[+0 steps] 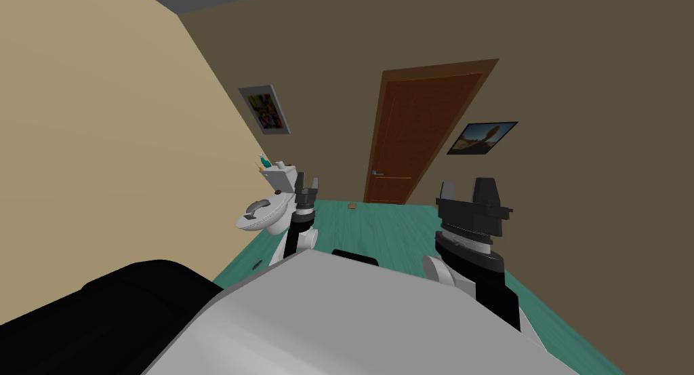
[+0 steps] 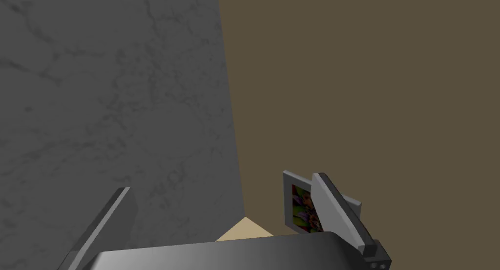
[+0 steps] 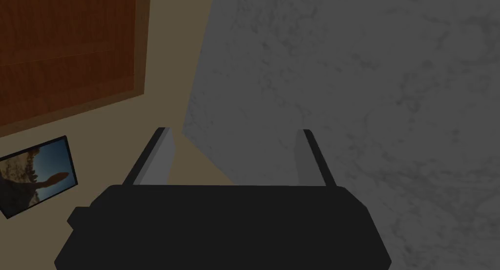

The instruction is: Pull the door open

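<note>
Both hands are released and hold nothing: our left hand and our right hand are raised in front of us, fingers spread apart. The door, brown with a wood grain, sits shut in the far wall, well apart from us across the green floor, with a toilet off to our left. We judge it a stiff, fairly heavy panel that will not flex but will swing on its hinges, so the pull should follow an arc. The place to take hold is the small grey handle at the door's left edge. It looks thin and smooth, so thin fingers could slip off unless they close squarely across it.
</note>
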